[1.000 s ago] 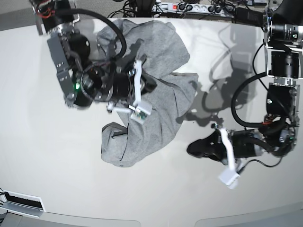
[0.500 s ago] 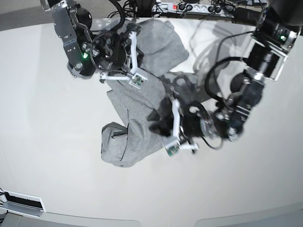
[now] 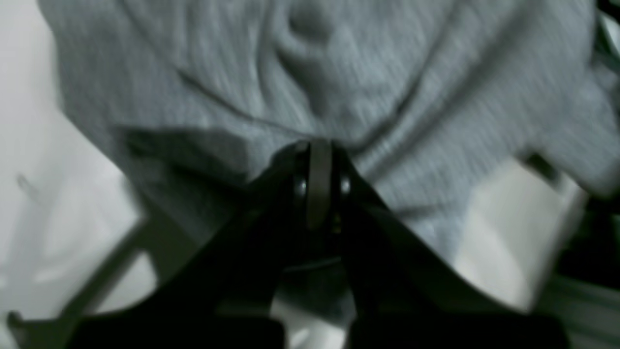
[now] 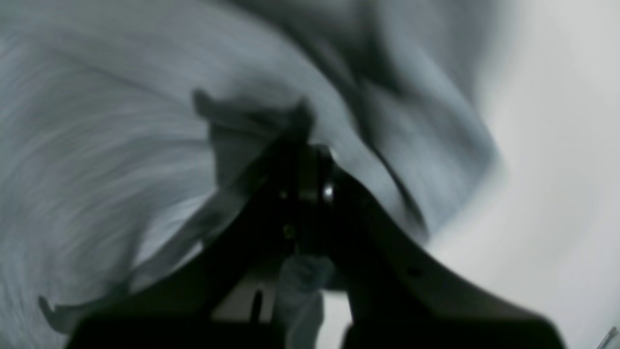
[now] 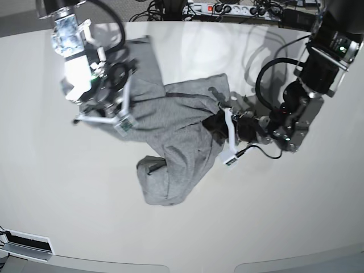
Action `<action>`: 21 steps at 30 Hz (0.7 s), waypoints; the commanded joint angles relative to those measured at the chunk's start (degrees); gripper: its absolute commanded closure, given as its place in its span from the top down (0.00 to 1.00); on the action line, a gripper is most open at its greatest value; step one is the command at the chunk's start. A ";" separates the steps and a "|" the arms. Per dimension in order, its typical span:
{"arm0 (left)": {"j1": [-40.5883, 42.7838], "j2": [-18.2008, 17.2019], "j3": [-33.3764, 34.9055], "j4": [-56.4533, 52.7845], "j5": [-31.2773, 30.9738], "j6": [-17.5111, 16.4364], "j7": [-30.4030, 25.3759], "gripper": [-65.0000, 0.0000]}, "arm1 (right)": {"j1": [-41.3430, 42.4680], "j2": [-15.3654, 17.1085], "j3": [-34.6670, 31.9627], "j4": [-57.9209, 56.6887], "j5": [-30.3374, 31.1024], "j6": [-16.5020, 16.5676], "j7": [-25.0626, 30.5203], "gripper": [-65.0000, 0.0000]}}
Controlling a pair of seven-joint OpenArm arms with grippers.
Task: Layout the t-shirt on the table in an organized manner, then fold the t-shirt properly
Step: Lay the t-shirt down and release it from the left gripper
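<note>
The heather-grey t-shirt (image 5: 176,128) lies bunched on the white table (image 5: 68,205), stretched in a band between my two grippers. A crumpled end trails toward the near side. In the base view my right gripper (image 5: 132,96) is at the shirt's left end and my left gripper (image 5: 216,122) is at its right end. In the left wrist view the left gripper (image 3: 317,145) is shut, with folds of the t-shirt (image 3: 339,72) gathered into its tips. The right wrist view is blurred; there the right gripper (image 4: 302,143) is shut with a flap of the t-shirt (image 4: 97,145) at its tips. No lettering shows.
A power strip (image 5: 227,8) and cables run along the table's far edge. A white and black device (image 5: 25,244) sits at the near left corner. Black cables loop from the arm on the right of the base view (image 5: 267,74).
Both arms have swung apart with cloth in their grips: the right gripper to the left, the left gripper down and to the right. The shirt is pulled longer and its lower lump has shifted right.
</note>
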 commanded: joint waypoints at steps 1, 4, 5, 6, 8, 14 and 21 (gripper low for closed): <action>-0.85 -1.05 -0.44 0.72 -4.85 -0.49 1.73 0.00 | 1.14 0.72 1.53 1.03 0.42 -0.61 2.40 0.00; 0.52 -1.81 -0.81 0.74 -18.08 -0.49 8.74 0.00 | 3.10 1.97 5.99 1.01 0.50 -1.16 6.36 0.00; 1.27 -1.75 -1.53 0.76 -21.68 -0.49 10.51 0.00 | 4.15 2.12 7.21 1.01 0.52 -1.22 6.49 0.00; 2.16 -1.51 -2.45 0.79 -25.11 -0.49 12.24 0.00 | 5.40 2.23 8.24 1.01 0.76 -1.27 6.27 0.00; 4.15 -0.61 -5.09 1.46 -31.34 -0.49 15.67 0.00 | 7.52 2.43 9.90 1.01 4.07 -1.31 5.25 0.00; 6.23 1.36 -16.28 8.83 -36.85 -0.49 20.74 0.00 | 9.20 2.36 12.28 1.03 23.96 12.98 0.90 0.00; 4.85 1.33 -26.93 17.44 -32.20 -0.49 17.46 0.00 | 5.81 -1.14 10.19 -0.22 33.00 19.12 0.90 0.00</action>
